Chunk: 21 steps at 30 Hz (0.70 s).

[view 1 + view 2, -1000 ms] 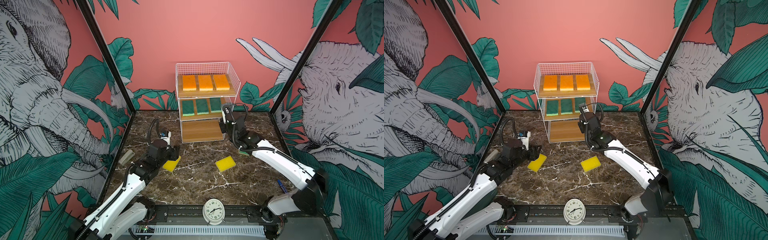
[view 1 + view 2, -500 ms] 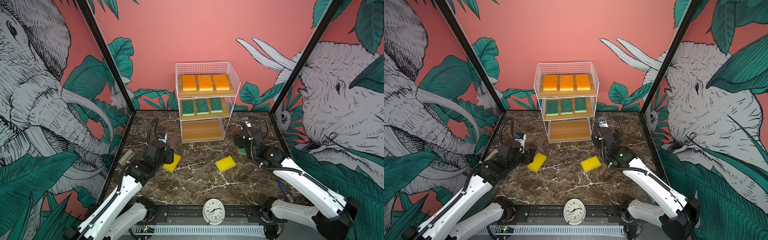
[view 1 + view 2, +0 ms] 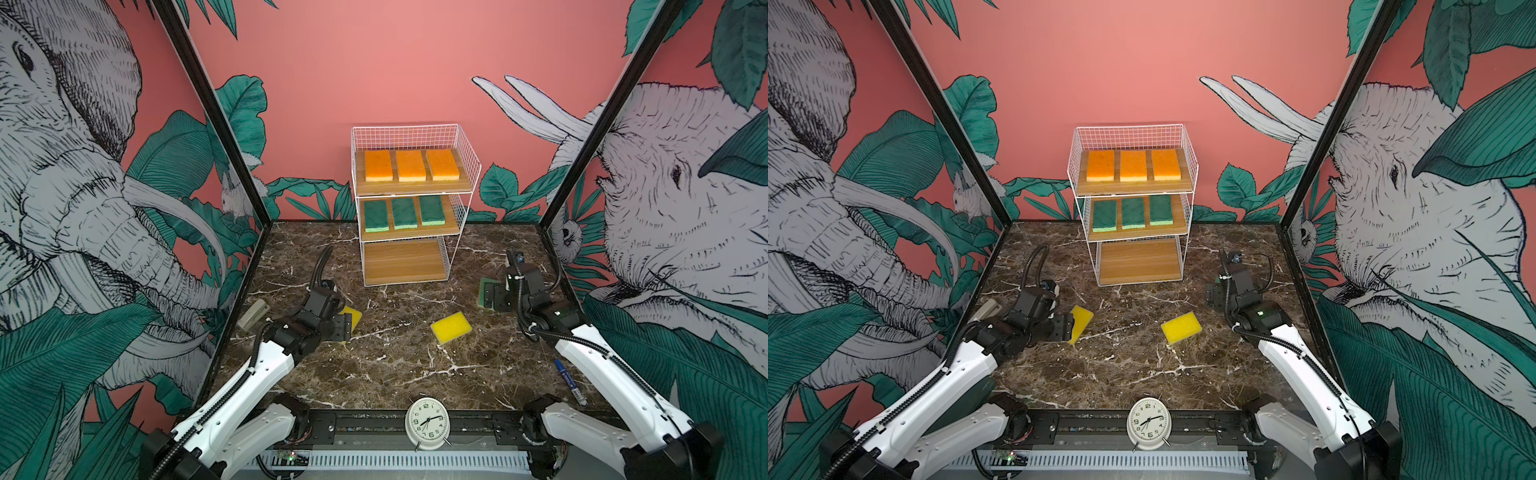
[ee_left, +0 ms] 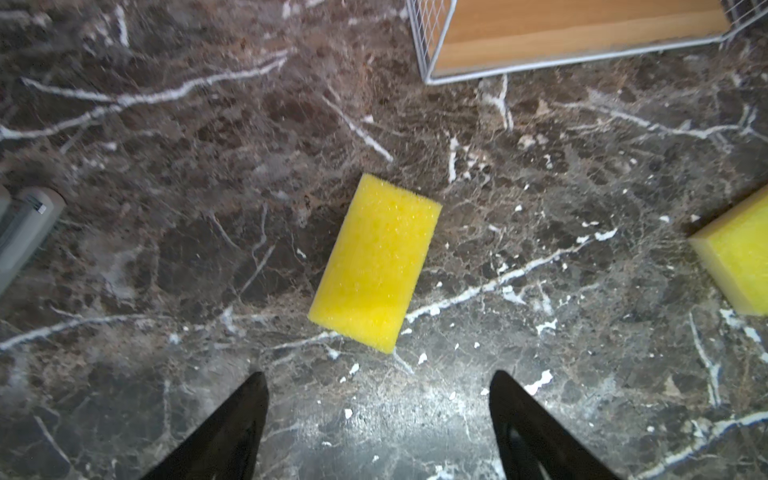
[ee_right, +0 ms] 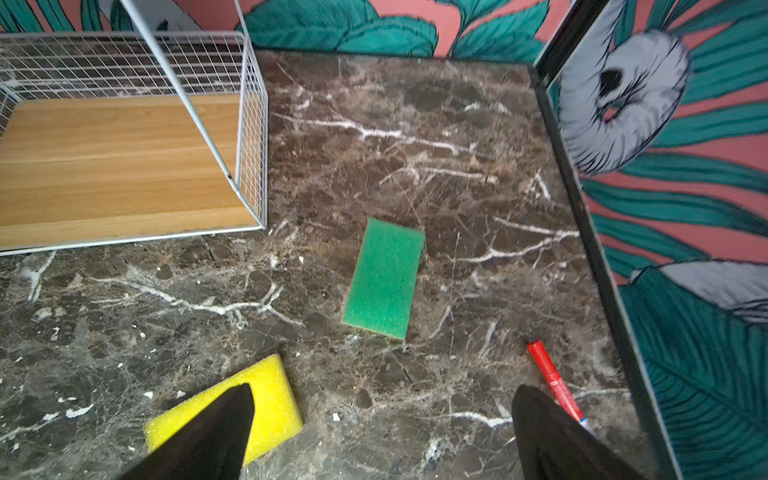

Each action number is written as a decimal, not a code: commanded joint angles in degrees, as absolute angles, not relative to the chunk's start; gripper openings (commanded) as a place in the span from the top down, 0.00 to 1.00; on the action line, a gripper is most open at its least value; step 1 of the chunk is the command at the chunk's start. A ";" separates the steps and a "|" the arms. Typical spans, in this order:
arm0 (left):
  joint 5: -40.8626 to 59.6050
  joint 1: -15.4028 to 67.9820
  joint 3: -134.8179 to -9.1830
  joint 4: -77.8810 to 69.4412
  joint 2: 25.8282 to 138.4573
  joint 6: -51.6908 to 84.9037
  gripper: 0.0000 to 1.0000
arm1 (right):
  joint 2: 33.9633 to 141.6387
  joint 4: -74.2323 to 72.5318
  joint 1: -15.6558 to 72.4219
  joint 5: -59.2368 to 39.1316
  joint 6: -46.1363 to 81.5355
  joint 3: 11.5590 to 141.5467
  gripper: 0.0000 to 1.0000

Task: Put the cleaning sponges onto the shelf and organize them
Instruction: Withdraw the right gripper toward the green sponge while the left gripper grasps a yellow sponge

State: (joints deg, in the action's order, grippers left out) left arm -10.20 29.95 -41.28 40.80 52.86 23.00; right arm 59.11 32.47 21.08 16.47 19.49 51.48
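The shelf (image 3: 405, 259) stands at the back with three orange sponges (image 3: 410, 165) on its top tier and three green ones (image 3: 404, 213) on the middle tier; its bottom board is bare. My left gripper (image 4: 378, 374) is open, just short of a yellow sponge (image 4: 376, 264) lying flat on the marble. A second yellow sponge (image 3: 451, 327) lies mid-table. My right gripper (image 5: 385, 387) is open and empty above the table. A green sponge (image 5: 384, 278) lies a little ahead of it, near the shelf's right side.
A white alarm clock (image 3: 427, 424) stands at the front edge. A pen (image 3: 569, 380) lies by the right wall. A grey object (image 3: 254, 313) rests against the left wall. Printed walls close in both sides.
My right gripper has moved away from the shelf and is open over the table's right side. My left gripper has opened wider beside the yellow sponge.
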 commanded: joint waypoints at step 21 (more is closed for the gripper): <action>-9.47 26.62 -37.55 27.32 74.42 18.78 0.01 | 58.97 31.15 13.79 3.96 23.12 46.67 0.01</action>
